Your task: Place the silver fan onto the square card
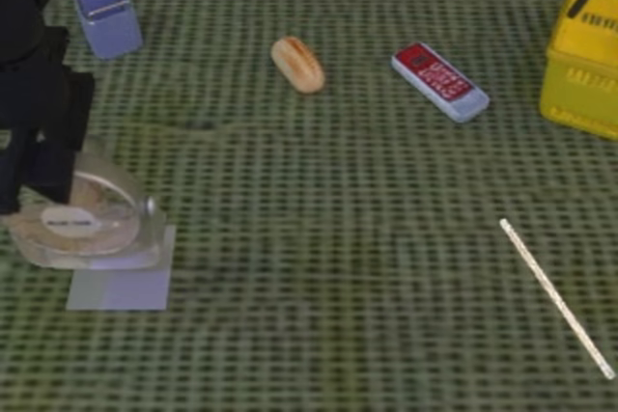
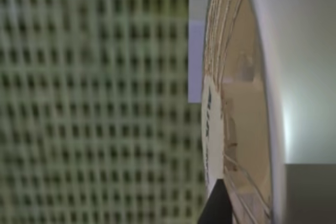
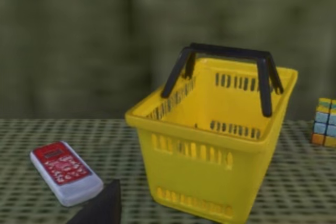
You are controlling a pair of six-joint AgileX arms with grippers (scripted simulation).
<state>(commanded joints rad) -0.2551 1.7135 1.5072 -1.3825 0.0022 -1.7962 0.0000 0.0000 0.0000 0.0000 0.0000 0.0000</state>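
Now one silver fan (image 1: pixel 82 224) overlaps one square card (image 1: pixel 121 282); left gripper (image 1: pixel 39 156) grip unreadable.

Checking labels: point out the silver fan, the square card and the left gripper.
silver fan (image 1: pixel 82 224): top view, on its central hub.
square card (image 1: pixel 121 288): top view, on the bare part not under the fan.
left gripper (image 1: pixel 29 166): top view, on its dark body over the fan's edge.

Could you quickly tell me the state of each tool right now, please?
Left tool: at the silver fan over the square card; grip cannot be told.
Right tool: near the yellow basket; cannot be told.
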